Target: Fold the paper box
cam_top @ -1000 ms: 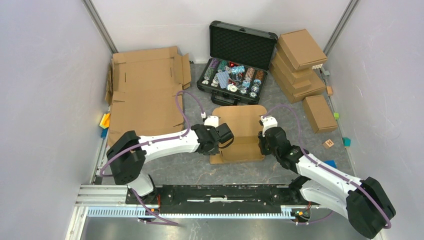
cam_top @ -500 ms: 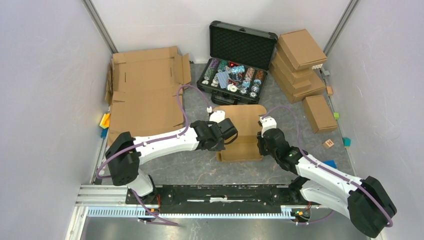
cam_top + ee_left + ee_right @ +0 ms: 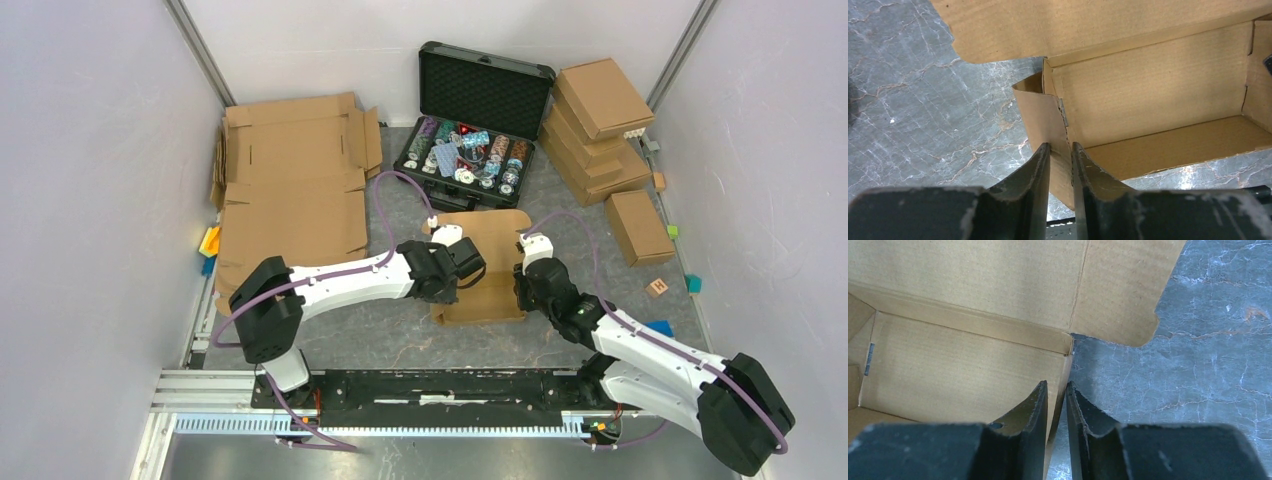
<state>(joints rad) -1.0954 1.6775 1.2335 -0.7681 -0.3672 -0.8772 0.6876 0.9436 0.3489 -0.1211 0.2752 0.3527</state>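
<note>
As right gripper jaws pinch its right wall and left gripper jaws straddle its left, grip uncertain, the brown paper box sits open-topped.

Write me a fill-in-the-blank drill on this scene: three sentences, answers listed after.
1. The left gripper straddles the ____ side wall of the small brown corrugated cardboard mailer box.
2. The black foam-lined hard case behind that box has its lid ____.
3. The stack of closed brown cardboard boxes stands to the case's ____.
Missing words: left; open; right.
</note>
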